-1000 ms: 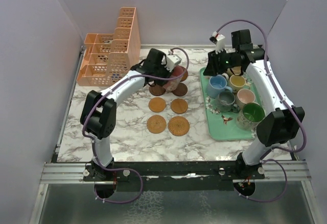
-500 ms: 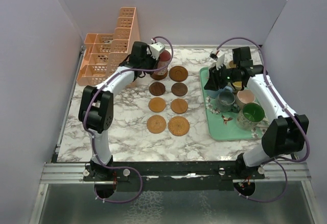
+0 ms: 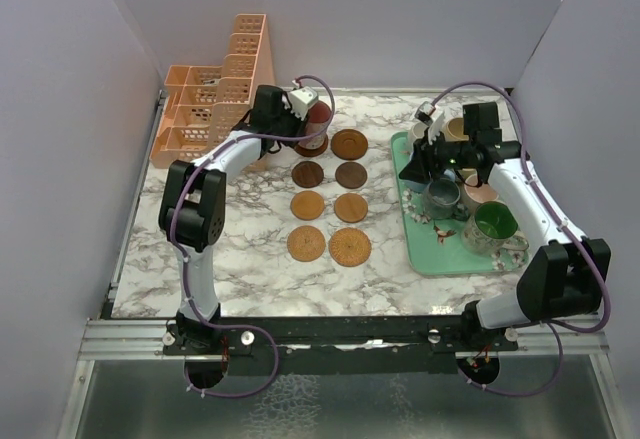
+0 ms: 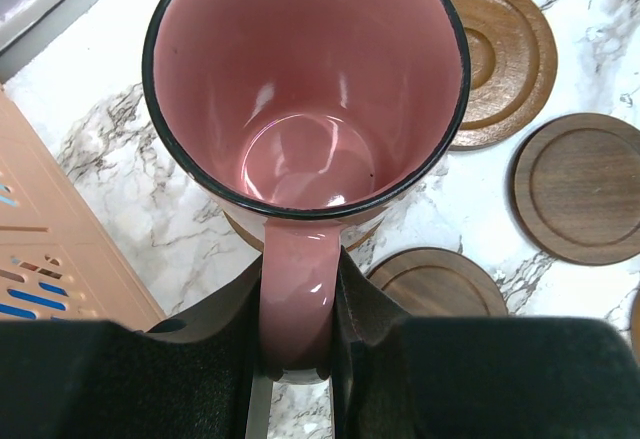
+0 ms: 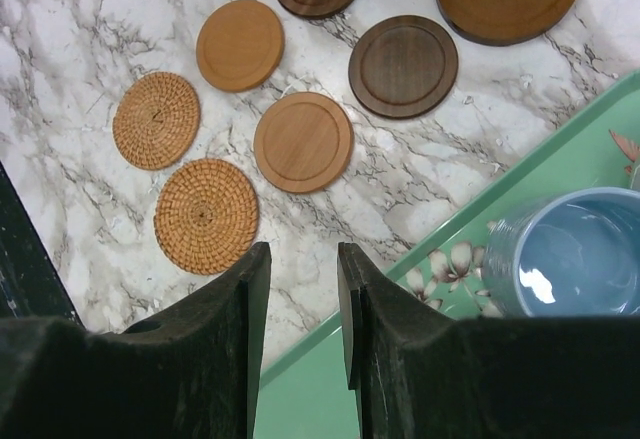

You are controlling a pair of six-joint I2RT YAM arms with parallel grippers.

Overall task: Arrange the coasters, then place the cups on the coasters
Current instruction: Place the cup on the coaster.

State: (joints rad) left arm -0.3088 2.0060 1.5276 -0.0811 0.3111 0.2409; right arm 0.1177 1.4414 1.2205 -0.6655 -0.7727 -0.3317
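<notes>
While mug [image 4: 305,109] is clamped by its handle in left gripper [image 4: 297,304] | level, centred lowering onto coaster [image 4: 243,233] is advised | right gripper [image 5: 302,264] ajar, empty

Top external view: high above the near edge, looking down on the whole table [image 3: 240,249]. Wrist views: close, facing downward. All three share the coasters [image 3: 308,205].
</notes>
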